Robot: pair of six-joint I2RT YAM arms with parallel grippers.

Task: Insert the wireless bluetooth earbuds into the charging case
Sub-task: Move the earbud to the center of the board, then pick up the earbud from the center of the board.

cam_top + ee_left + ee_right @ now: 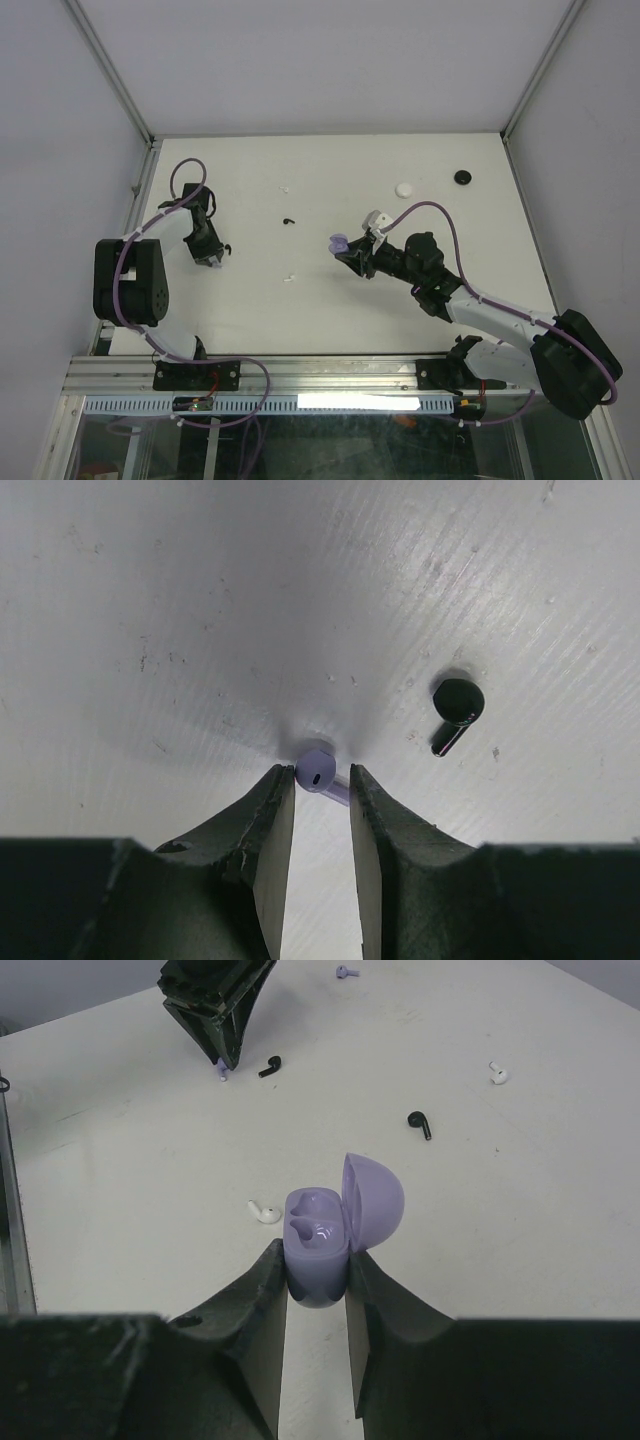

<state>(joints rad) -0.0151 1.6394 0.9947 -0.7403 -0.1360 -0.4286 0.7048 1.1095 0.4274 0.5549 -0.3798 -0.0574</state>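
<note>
We are holding the open charging case (pixel 318 1238) clamped in our right gripper (pixel 316 1290), both sockets empty. Our left gripper (pixel 322 783) is straddling a purple earbud (pixel 316 772) down at the table (pixel 200 600), its stem slanting toward one finger, and we cannot tell whether it is pinching or only flanking. The case is sitting well apart to that gripper's right, and we are counting six buds: two purple, two black earbuds (pixel 420 1122), two white earbuds (pixel 265 1212), plus a white puck (pixel 404 187) and a black puck (pixel 463 177).
</note>
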